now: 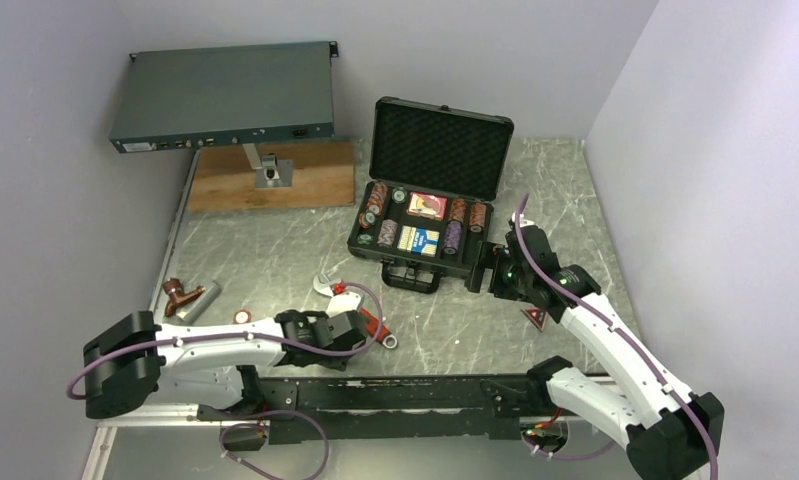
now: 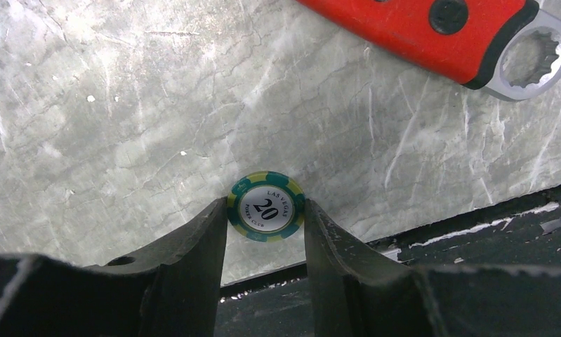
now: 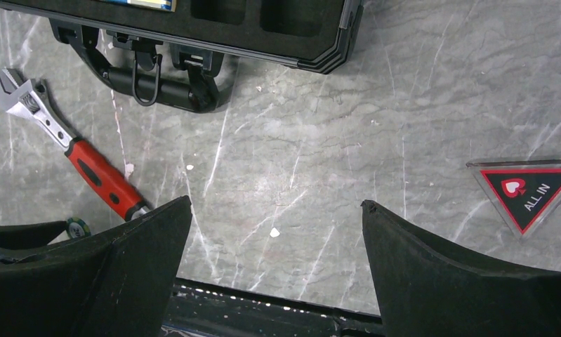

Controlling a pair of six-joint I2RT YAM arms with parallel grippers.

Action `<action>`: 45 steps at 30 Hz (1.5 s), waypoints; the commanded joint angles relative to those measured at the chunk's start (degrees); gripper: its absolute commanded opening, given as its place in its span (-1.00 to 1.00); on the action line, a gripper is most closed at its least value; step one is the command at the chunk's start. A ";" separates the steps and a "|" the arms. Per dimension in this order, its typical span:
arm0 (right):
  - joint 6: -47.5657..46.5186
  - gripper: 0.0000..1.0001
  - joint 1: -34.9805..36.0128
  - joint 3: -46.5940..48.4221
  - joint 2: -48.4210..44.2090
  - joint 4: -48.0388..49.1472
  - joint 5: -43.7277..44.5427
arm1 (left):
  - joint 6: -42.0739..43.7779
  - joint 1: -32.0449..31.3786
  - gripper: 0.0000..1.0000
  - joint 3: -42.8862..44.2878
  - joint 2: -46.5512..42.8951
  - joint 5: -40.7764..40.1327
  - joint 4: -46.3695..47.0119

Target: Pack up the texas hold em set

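— Where does the case sit?

— The black hard-shell case [image 1: 395,262] lies open at the far middle of the grey, scratched surface [image 1: 275,250]. Its lid [image 1: 442,148] stands upright, lined with dimpled dark foam, and its handle [image 1: 412,277] faces the arms. Inside, chip rows [image 1: 465,212] stand on edge in the foam slots. In the middle a red deck [image 1: 427,206] lies behind a blue deck [image 1: 419,240].

— And the loose pieces?

— A green chip [image 2: 266,206] lies flat on the surface close to its near edge. It has green and yellow stripes round the rim and a white centre printed "20" with "Las Vegas Poker Club". The left hand [image 2: 266,210] is grasping it, with one dark finger [image 2: 203,246] against each side of the rim. A red-handled wrench [image 2: 418,28] lies just beyond, not touching the chip.

— The triangle?

— The small triangle [image 3: 526,193] is black with a red border, a clear edge and "ALL IN" in white. It lies flat on the surface, apart from the case, off to the right.

— What about the right hand?

— The right hand [image 3: 276,203] is released, fingers spread wide with nothing between them. It hangs over bare surface near the case's front right corner.

— Anything else out there?

— A flat dark-grey rack box [image 1: 225,95] at the far left, raised over a wooden board [image 1: 315,180].
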 commanded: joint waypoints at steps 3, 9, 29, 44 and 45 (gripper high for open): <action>0.75 0.86 -0.15 -0.07 -1.56 -0.29 0.35 | 0.00 0.07 -0.30 -0.09 2.81 4.76 0.32; 0.94 0.86 -0.15 -0.15 -1.85 -0.39 0.44 | 2.47 0.07 -0.30 6.46 2.06 3.33 -3.87; 1.00 0.86 -0.15 0.11 -1.88 -0.95 0.58 | 2.97 -2.76 0.53 9.71 4.71 0.50 -6.54; 0.51 0.86 -0.15 0.26 -1.15 -1.22 -0.23 | 2.04 -3.26 0.25 7.24 10.58 2.36 -2.62; 0.51 0.86 -0.15 0.28 -1.07 -1.29 -0.24 | 2.04 -3.25 0.23 7.04 10.62 2.52 -2.34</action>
